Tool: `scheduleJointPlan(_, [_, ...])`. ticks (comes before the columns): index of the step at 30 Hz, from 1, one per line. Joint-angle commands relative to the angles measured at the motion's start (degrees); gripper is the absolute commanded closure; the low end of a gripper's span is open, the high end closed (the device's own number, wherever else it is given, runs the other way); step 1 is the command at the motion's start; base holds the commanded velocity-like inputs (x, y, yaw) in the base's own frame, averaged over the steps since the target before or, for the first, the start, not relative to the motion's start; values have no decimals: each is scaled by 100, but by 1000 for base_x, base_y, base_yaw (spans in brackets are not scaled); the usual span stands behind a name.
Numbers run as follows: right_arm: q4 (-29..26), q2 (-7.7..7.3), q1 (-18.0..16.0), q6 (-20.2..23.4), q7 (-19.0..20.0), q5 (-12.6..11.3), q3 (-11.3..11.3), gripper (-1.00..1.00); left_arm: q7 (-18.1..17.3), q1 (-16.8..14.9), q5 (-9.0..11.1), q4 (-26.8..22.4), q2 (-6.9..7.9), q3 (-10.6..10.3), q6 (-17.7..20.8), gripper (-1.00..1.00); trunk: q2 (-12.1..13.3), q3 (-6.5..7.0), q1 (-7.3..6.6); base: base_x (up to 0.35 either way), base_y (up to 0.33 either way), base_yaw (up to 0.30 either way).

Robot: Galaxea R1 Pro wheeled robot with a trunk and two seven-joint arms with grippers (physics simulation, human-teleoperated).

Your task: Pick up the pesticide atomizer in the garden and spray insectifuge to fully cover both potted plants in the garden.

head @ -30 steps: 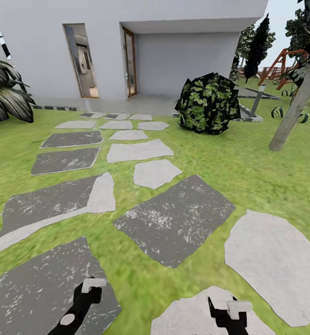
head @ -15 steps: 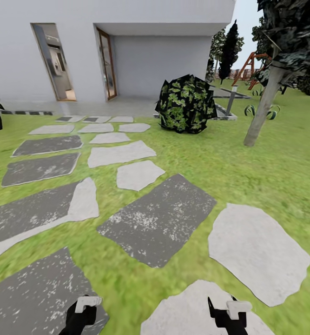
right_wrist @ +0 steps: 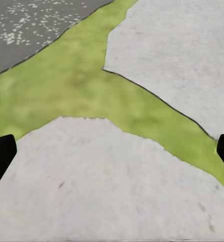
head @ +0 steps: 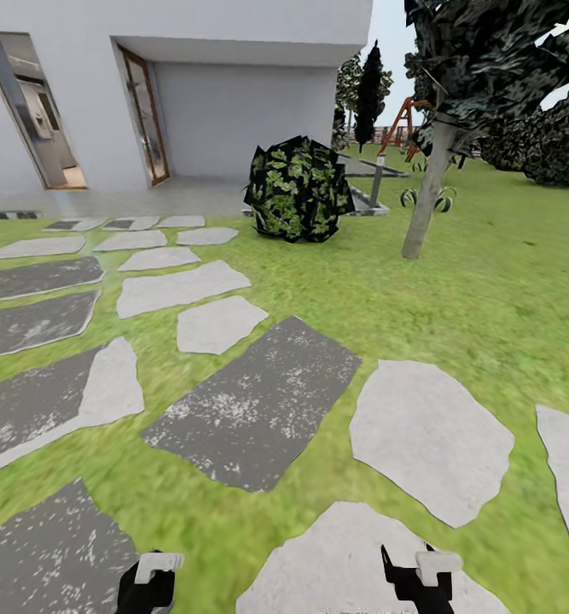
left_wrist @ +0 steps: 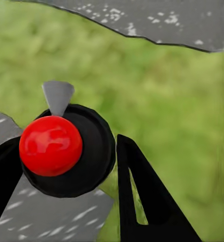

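Observation:
The pesticide atomizer is close up in the left wrist view. Two small low leafy rosettes (head: 409, 198) (head: 444, 203), which look like the potted plants, sit far off at the foot of a tree trunk (head: 426, 194) in the garden. My left gripper (head: 152, 576) and right gripper (head: 420, 573) hang low at the head view's bottom edge, over stepping stones. In the left wrist view the left gripper (left_wrist: 66, 143) has the atomizer, a red ball on a black disc (left_wrist: 51, 145), between its fingers. The right gripper (right_wrist: 112, 156) is wide open above a pale stone (right_wrist: 106, 181).
Grey stepping stones (head: 254, 401) cross the lawn toward a white house (head: 233, 111) with open doorways. A round dark leafy bush (head: 297, 189) stands ahead. Dark shrubs (head: 557, 141) line the far right, and a play frame (head: 399, 126) stands behind.
The whole head view has shifted left, so the camera has turned right; the tree now stands nearer the middle. My left arm shows lower in the picture.

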Motion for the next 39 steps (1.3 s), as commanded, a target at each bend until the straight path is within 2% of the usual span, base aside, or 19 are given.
scheduleJointPlan(1, [6,3,-4,-18,-3,-1,-1,-100,11,0,-13,1,1,4,-16,100,-2,-4,-1,0,0,-241])
scheduleJointPlan(9, [39,6,-4,-12,1,0,0,-100,21,10,-16,10,18,11,-18,100,-2,-4,-1,106,-134,-107])
scheduleJointPlan(23, [50,13,-4,-9,2,-1,0,-100,23,72,-16,3,27,11,-32,100,-2,-4,-1,190,-215,-266])
scheduleJointPlan(39, [50,6,-4,-11,1,-1,0,-100,23,73,-16,10,27,11,-31,100,-2,-4,-1,17,-14,-282])
